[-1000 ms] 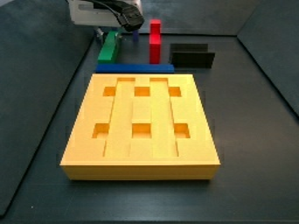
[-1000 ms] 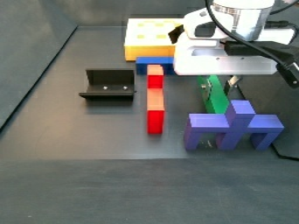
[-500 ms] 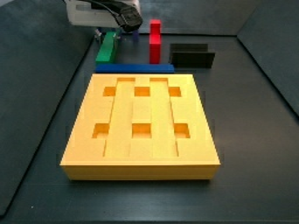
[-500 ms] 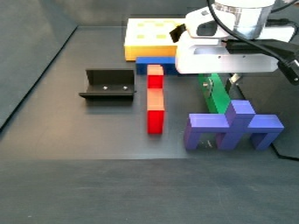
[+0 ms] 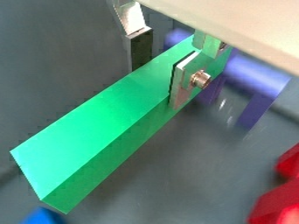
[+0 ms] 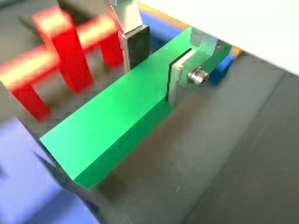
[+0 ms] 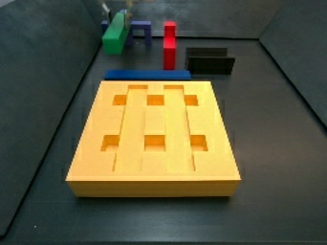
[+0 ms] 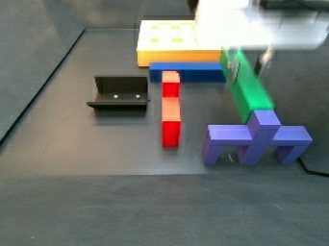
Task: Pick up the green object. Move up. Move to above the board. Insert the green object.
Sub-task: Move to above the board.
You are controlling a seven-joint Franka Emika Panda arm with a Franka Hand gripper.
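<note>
Wrist views. My hand (image 5: 162,54) pinched the green object (image 5: 105,136) near its middle, one silver finger (image 5: 187,77) flat against its long face and the opposite finger (image 5: 135,39) on the far face, so that the bar ran out on both sides of the hand. I judged this middle grip left the free length clear for lowering into a slot. In the companion wrist picture the same grip appeared: hand (image 6: 158,54), green object (image 6: 117,127), with one red bar (image 6: 65,48) beyond the hand and blurred blue-purple pieces beneath; the blur kept me from counting those.

Side views. The green object (image 7: 115,31) hung clear of the desk (image 7: 274,172), well behind the board (image 7: 153,134), and my hand lay almost wholly outside this picture. Between the hand and the board lay one flat blue bar (image 7: 145,74); beside it stood the red bar (image 7: 169,44) and one black fixture (image 7: 211,60). The board showed six slots in two rows, all empty. From the opposite side, my hand (image 8: 244,53) was motion-blurred above the green object (image 8: 248,88), which slanted over one purple block piece (image 8: 257,139); the fixture (image 8: 118,93), red bar (image 8: 170,110) and board (image 8: 174,40) lay apart from it. I judged the lift still under way and the travel to the board still ahead.
</note>
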